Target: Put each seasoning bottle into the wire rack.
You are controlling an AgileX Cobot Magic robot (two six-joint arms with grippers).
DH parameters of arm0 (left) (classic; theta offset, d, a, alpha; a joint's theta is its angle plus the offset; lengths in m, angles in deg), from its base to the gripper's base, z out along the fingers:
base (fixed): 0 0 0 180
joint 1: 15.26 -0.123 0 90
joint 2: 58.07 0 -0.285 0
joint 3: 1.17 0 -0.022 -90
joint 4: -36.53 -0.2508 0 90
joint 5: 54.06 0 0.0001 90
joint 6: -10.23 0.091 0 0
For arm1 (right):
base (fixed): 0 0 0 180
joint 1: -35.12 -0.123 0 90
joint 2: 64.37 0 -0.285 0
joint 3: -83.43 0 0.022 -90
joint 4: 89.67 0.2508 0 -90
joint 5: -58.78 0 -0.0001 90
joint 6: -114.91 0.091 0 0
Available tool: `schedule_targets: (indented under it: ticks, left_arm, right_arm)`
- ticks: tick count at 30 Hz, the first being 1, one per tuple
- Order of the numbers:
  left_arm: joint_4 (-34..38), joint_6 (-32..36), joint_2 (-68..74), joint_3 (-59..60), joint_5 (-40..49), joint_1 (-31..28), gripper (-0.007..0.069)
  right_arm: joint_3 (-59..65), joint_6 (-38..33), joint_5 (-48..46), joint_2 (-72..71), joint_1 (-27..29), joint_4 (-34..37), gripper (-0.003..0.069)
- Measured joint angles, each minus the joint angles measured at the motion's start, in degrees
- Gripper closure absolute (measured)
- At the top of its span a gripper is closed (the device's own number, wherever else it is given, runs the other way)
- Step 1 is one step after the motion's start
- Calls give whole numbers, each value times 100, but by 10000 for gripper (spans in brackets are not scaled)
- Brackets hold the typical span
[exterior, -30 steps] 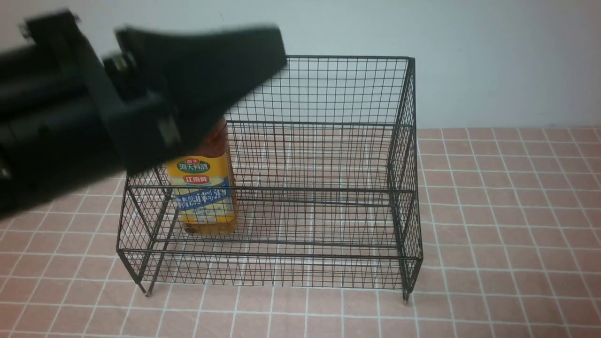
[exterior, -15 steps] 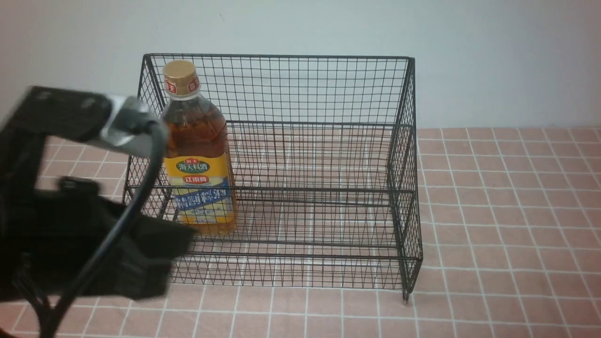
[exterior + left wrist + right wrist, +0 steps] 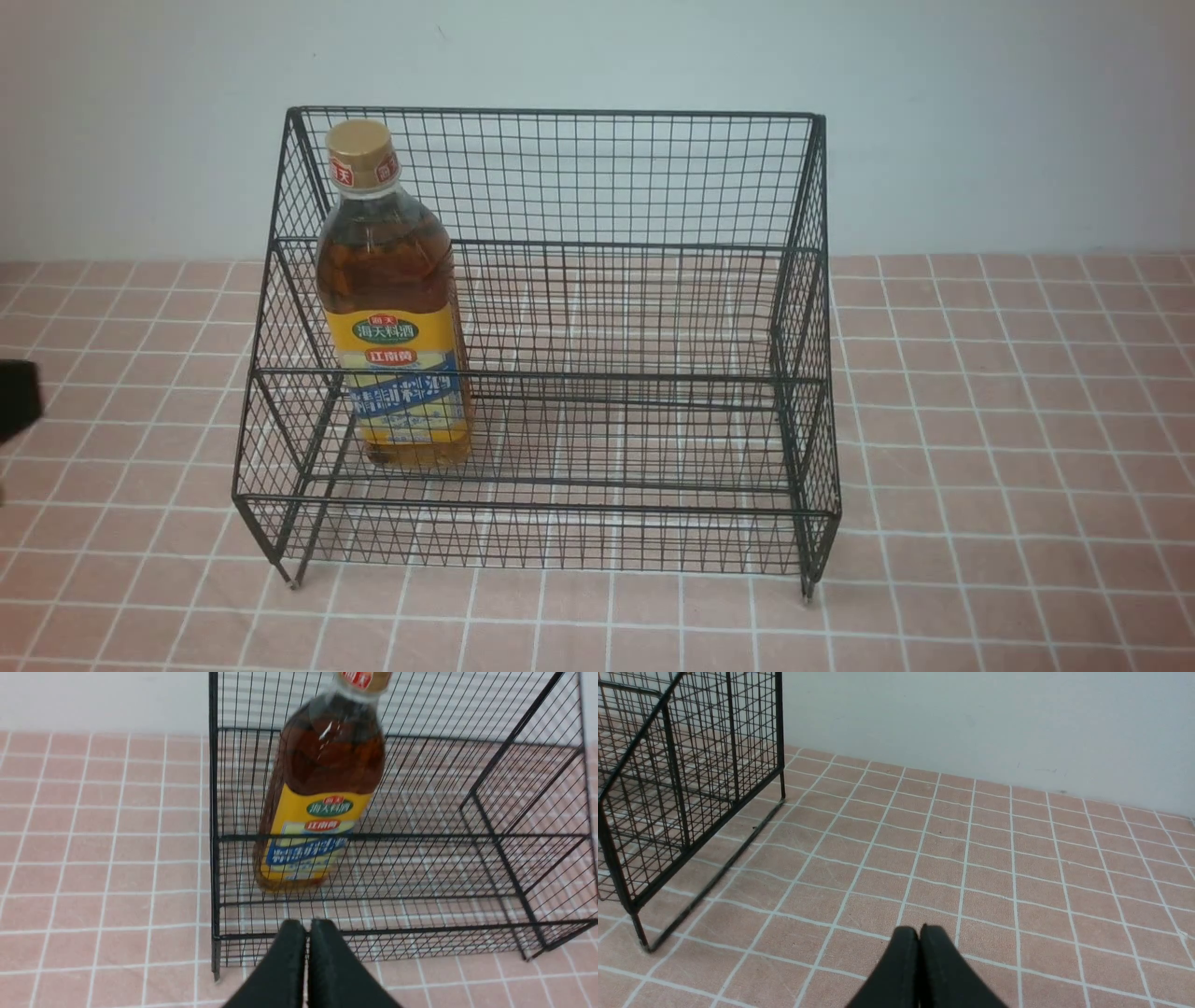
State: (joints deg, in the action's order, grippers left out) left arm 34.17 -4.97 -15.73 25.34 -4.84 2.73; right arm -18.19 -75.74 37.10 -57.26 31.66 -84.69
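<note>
A seasoning bottle (image 3: 397, 308) of amber liquid, with a gold cap and a yellow-and-blue label, stands upright on the lower tier at the left end of the black wire rack (image 3: 803, 373). The left wrist view shows the same seasoning bottle (image 3: 322, 807) inside the wire rack (image 3: 472, 798). My left gripper (image 3: 307, 926) is shut and empty, back on the near side of the rack's front rail. My right gripper (image 3: 919, 931) is shut and empty over bare tiles, off to the right of the wire rack (image 3: 672, 774).
Pink tiles with white grout (image 3: 1008, 420) cover the table on all sides of the rack. A pale wall (image 3: 980, 121) rises just behind it. A dark bit of my left arm (image 3: 17, 401) shows at the front view's left edge.
My left arm, which covered the bottle's top a second ago, has drawn back down and to the left, almost out of the front view. The bottle stays standing in the rack.
</note>
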Motion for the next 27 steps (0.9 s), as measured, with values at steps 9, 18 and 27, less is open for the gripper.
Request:
schedule_targets:
  ticks: [9,18,27]
  left_arm:
    - [22,-23,-258,0,16,0,627]
    - [-124,369,-275,0,345,0,627]
    - [236,1644,-1204,1096,-640,-254,627]
  right_arm:
    - [0,0,0,0,0,0,673]
    - [0,0,0,0,0,0,673]
    - [0,0,0,0,0,0,673]
